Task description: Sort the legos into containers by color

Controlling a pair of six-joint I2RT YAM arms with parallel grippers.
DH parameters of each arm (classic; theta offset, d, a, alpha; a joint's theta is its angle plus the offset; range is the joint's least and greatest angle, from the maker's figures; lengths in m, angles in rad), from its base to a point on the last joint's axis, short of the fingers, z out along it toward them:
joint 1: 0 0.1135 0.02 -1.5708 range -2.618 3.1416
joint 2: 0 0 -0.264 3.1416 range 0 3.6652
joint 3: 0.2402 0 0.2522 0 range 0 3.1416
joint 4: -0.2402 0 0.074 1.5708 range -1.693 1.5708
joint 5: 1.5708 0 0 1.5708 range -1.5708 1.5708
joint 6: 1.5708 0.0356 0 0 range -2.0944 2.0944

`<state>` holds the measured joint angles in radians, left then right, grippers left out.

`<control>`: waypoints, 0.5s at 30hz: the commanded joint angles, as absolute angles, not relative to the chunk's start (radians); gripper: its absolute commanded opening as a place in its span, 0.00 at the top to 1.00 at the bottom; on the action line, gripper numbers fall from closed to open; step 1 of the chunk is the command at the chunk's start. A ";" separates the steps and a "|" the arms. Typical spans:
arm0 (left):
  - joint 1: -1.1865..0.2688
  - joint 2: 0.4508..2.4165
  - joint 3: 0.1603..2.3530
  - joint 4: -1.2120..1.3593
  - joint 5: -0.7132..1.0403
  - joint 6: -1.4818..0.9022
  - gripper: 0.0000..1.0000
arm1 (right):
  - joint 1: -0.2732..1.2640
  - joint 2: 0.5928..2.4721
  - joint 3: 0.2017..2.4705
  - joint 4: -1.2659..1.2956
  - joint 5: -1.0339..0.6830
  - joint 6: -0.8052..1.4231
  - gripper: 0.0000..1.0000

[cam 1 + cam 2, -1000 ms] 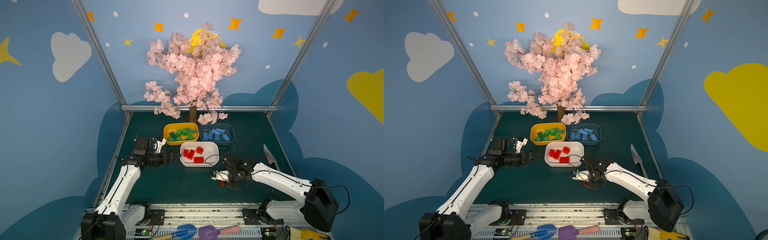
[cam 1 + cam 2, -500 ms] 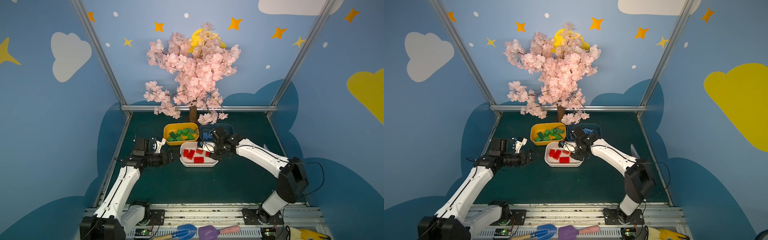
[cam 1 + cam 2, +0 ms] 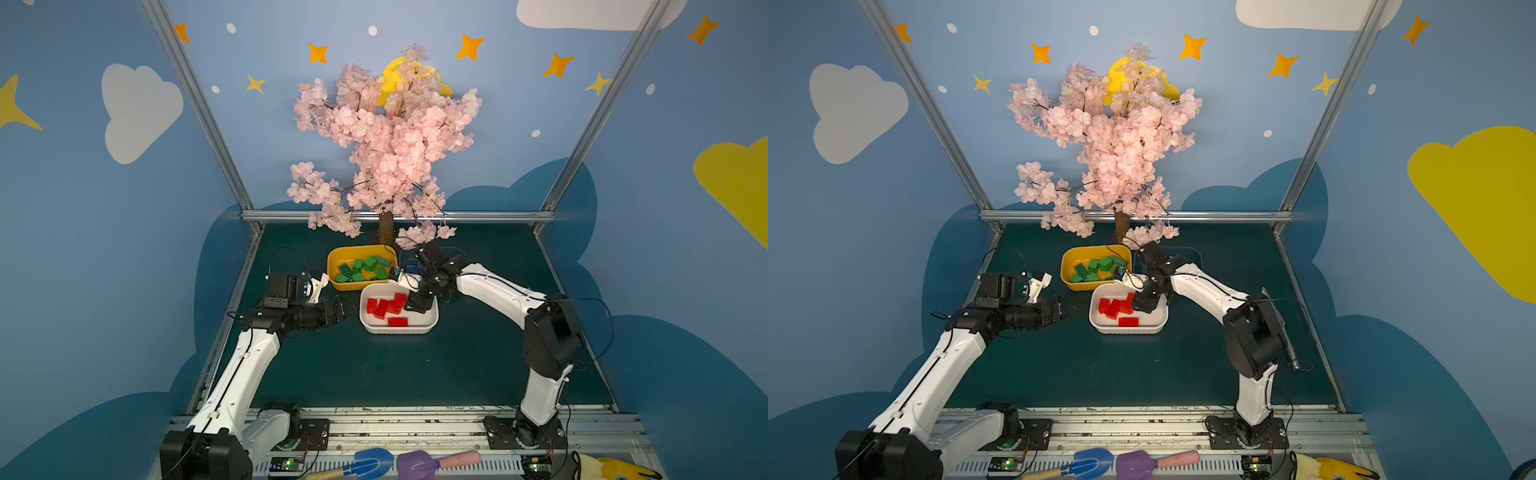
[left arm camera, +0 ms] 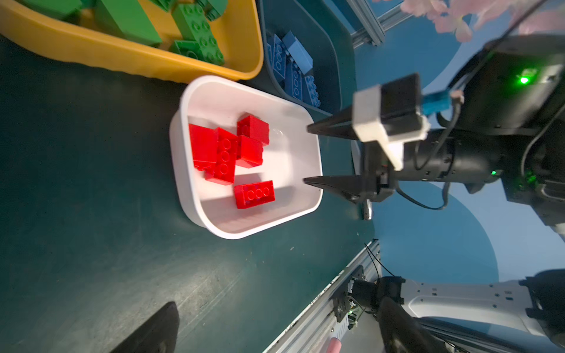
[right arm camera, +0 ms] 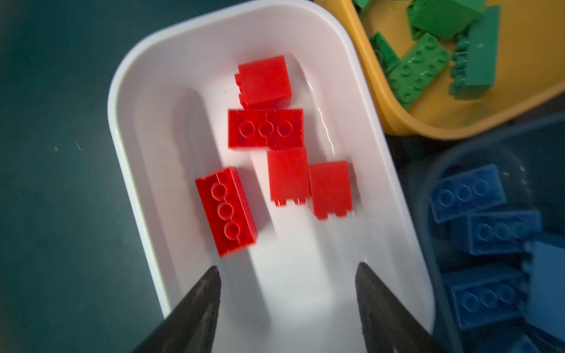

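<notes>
Several red legos (image 5: 266, 128) lie in the white container (image 5: 128, 128). My right gripper (image 5: 287, 267) hangs open just above that tub's right end, with nothing between its fingers; it also shows in both top views (image 3: 415, 305) (image 3: 1142, 305). Green legos (image 5: 419, 70) fill the yellow-orange container (image 5: 428, 122), and light blue legos (image 5: 467, 192) sit in the dark slate blue container (image 4: 330, 55), which my right arm mostly hides in both top views. My left gripper (image 3: 338, 309) is open and empty over the mat, just left of the white tub (image 3: 399, 330).
A pink blossom tree (image 3: 386, 224) stands behind the tubs. Blue (image 3: 370, 461) and purple (image 3: 419, 463) toy shovels lie on the front rail beside a yellow glove (image 3: 615, 471). A grey trowel (image 3: 1292, 361) lies on the mat at the right, behind my right arm.
My right gripper swung from the front of the mat, shut on a red lego, to the white tub and opened; the brick now lies in the tub. The left arm stayed put.
</notes>
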<state>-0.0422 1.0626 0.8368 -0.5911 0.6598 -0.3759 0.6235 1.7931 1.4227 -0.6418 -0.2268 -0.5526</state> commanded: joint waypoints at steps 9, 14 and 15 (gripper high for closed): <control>0.039 1.088 0.745 -0.285 -0.159 -0.262 0.00 | 0.273 1.376 0.933 -0.230 -0.018 -0.063 0.12; 0.041 1.189 0.606 0.072 -0.216 -0.129 0.00 | 0.141 1.314 0.763 -0.045 0.016 -0.022 0.10; 0.041 1.208 0.585 0.139 -0.198 -0.110 0.00 | 0.136 1.316 0.741 -0.009 0.041 0.007 0.10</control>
